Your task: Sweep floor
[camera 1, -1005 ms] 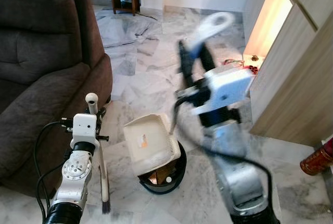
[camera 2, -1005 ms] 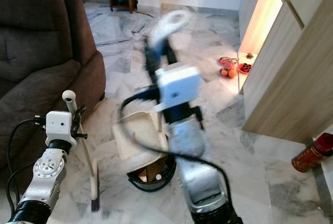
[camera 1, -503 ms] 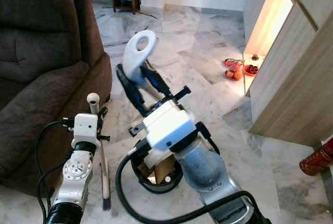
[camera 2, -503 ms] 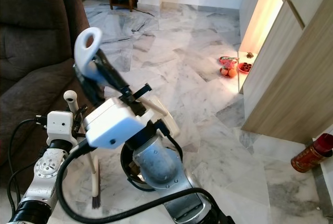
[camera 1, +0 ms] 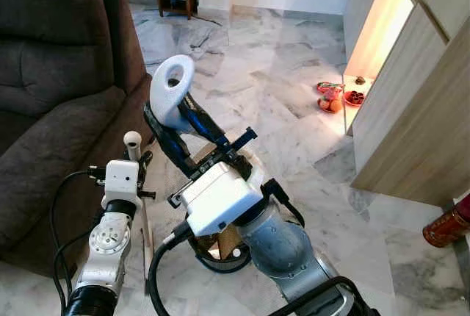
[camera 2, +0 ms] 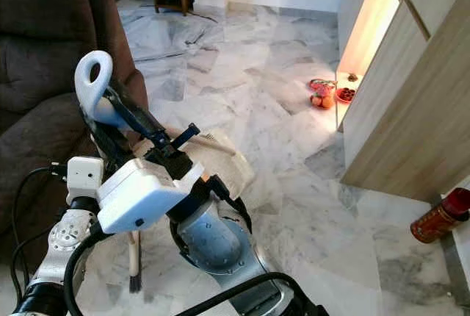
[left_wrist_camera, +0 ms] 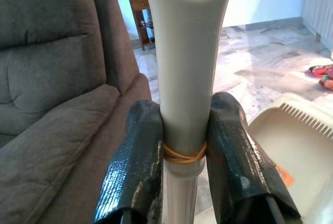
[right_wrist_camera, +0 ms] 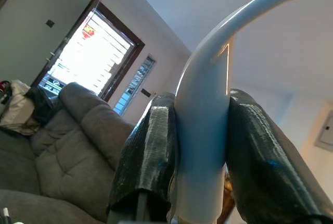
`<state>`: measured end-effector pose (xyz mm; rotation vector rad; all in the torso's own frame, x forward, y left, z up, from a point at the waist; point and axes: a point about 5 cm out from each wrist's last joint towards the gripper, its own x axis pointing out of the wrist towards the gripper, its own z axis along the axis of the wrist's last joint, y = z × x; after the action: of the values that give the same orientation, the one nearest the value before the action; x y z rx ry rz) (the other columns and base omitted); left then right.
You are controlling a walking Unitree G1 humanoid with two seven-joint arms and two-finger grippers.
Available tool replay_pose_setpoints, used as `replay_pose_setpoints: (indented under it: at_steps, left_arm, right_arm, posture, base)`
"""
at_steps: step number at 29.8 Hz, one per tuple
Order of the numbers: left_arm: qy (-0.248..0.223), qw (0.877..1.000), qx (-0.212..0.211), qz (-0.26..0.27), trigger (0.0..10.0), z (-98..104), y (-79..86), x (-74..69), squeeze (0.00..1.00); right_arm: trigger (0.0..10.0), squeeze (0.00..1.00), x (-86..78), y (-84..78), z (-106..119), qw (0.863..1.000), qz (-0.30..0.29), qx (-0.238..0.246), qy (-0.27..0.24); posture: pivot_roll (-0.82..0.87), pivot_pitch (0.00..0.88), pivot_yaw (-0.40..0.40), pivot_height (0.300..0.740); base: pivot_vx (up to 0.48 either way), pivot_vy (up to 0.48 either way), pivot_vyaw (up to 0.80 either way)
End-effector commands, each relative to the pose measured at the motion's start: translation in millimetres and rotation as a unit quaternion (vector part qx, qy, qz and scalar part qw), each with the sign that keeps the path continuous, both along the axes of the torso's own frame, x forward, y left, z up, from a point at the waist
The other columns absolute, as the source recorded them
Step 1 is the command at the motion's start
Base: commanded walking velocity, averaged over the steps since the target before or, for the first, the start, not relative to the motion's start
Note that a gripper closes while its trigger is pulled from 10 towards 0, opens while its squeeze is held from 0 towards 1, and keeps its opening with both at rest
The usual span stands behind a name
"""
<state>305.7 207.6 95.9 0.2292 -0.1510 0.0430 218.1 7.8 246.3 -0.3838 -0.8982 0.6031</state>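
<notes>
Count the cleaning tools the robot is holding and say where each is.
2. The broom stands upright beside the sofa in the left end effector; the dustpan tilts over the black bin, its handle in the right end effector.

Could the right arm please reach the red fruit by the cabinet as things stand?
Probably not: the right pincer is shut on the dustpan handle, and the fruit lies well beyond it across bare floor.

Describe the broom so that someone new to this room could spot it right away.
Start at the dark sofa. Beside its front corner, the left gripper holds the broom upright on the marble floor. Unlike the wide dustpan nearby, it is a thin cream stick with dark bristles.
</notes>
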Motion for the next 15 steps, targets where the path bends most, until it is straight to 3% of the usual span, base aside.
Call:
replay_pose_setpoints:
  at_steps: [1,15]
  left_arm:
    - [-0.025,1.000,0.004,-0.007,10.0,8.9,-1.9,1.3,0.00]
    - [-0.026,1.000,0.004,-0.008,10.0,9.4,-1.8,1.3,0.00]
  right_arm:
    - [10.0,0.00,-6.9,0.7,11.5,0.999,0.009,0.010,-0.043]
    - [10.0,0.00,-6.5,0.6,9.4,0.998,-0.002,-0.015,-0.067]
  posture:
    - [-0.02,0.082,-0.011,0.740]
    - [-0.02,0.083,-0.010,0.740]
  base:
    - [0.000,0.000,0.00]
    - [0.000,0.000,0.00]
